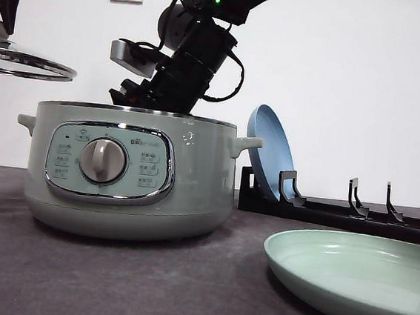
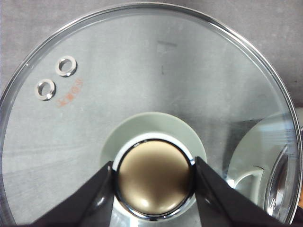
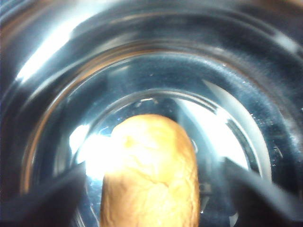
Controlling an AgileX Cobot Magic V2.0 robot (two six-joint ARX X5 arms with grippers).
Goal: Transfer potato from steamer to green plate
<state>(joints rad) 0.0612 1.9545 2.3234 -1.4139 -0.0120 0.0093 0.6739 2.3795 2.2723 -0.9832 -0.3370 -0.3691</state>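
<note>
Centre-left of front frame, inside steamer: right gripper reaching in, jaws wide either side of potato, not yet closing; left gripper clamping lid knob; risking potato rolling off shiny floor if closing off-centre.

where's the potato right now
The potato is down inside the steamer, on its shiny metal bottom; the right wrist view shows it between the open fingers of the right gripper, which has reached into the pot.
</note>
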